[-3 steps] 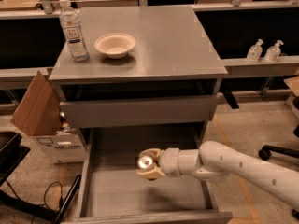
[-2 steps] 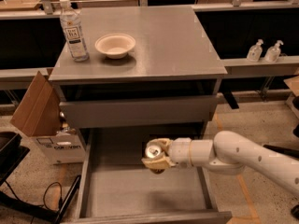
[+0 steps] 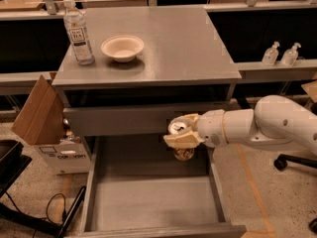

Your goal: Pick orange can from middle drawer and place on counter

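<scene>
My gripper (image 3: 181, 132) is shut on the orange can (image 3: 182, 152), whose silver top shows between the cream fingers (image 3: 179, 139) and whose brownish body hangs below them. The can is held upright in the air above the back of the open middle drawer (image 3: 148, 202), in front of the closed drawer front above it. My white arm reaches in from the right. The drawer floor below is bare. The grey counter (image 3: 173, 43) lies above and behind the can.
On the counter stand a clear water bottle (image 3: 79, 31) at the left and a white bowl (image 3: 122, 47) beside it. A cardboard box (image 3: 40, 114) leans left of the cabinet. Two sanitizer bottles (image 3: 281, 53) stand on a ledge at the right.
My gripper has lifted the can up out of the drawer, from near the drawer floor to the height of the upper drawer front, and shifted a little to the right.
</scene>
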`<act>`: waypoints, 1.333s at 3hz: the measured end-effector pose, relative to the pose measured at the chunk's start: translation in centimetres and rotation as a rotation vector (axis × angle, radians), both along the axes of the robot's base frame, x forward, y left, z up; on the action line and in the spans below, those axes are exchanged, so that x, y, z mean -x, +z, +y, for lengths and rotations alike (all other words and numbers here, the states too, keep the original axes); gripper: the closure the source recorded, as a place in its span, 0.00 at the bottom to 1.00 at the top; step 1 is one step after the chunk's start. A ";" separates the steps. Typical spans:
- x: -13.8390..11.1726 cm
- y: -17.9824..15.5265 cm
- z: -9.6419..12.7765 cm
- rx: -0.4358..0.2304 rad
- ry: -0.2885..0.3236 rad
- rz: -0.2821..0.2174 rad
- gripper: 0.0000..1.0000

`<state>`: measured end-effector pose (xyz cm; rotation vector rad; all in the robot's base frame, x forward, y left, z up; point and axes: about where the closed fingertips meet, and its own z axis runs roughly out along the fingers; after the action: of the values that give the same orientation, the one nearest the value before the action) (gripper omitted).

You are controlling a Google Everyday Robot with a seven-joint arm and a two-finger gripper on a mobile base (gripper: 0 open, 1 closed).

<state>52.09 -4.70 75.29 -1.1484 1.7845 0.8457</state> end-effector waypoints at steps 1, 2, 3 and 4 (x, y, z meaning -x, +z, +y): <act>-0.5 3.5 -2.0 0.018 -0.055 0.017 1.00; -0.9 4.2 -2.0 0.008 -0.066 0.011 1.00; -2.3 7.2 -2.0 -0.032 -0.108 -0.009 1.00; -5.8 14.7 -2.7 -0.080 -0.219 -0.055 1.00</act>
<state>57.86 -7.41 90.02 -0.8974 1.7771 0.7406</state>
